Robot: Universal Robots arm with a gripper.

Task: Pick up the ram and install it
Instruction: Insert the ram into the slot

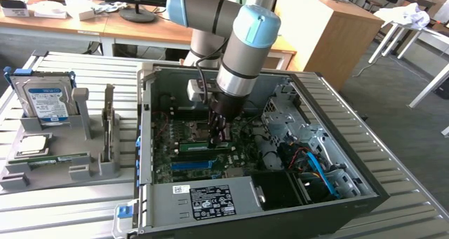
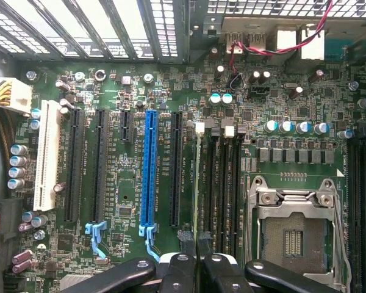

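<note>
The ram (image 2: 199,183) is clamped edge-on between the closed fingers (image 2: 178,268) of the gripper (image 2: 198,267), down inside the case (image 1: 350,160). It stands along the black memory slots (image 2: 222,183), next to the CPU socket (image 2: 293,235). I can't tell from here whether it is pushed home.

The table (image 1: 70,65) is slatted metal and carries everything. The case lies open on its side, and the arm (image 1: 242,55) reaches straight down into it. The green motherboard (image 2: 128,177) covers the case floor, with a power supply (image 1: 210,199) at the near edge.

On the exterior view's left, just beside the case, a grey holder (image 1: 63,170) keeps a hard drive (image 1: 46,100) upright and a tall card (image 1: 109,123) on edge.

On the board, a blue slot (image 2: 149,165) runs parallel to the ram, with a black slot (image 2: 175,171) between them.
</note>
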